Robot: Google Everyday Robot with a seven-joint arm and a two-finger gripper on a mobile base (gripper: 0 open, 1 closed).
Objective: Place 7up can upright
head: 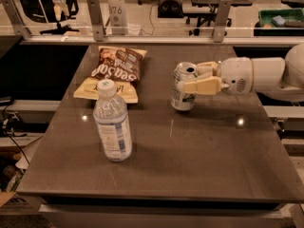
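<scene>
Where it reaches in over the dark worktop's (213, 165) right edge, the cream two-finger gripper (187, 77) releases the small silver 7up can (182, 95), upright, right of centre. A capped clear plastic water bottle (113, 123) stands front-left.

Claw (188, 78) releasing 7up can (182, 98) mid-table; water bottle (113, 127) front-left, chip bags (116, 68) rear-left obstruct.

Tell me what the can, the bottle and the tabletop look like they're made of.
The 7up can, being released by the end effector over the table's right side, looks like aluminium: a shiny silver top with a pull-tab. The water bottle looks like clear plastic, see-through under a white cap. The table is dark, smooth and semi-glossy, mirroring lights; it could be laminate or stone.
</scene>
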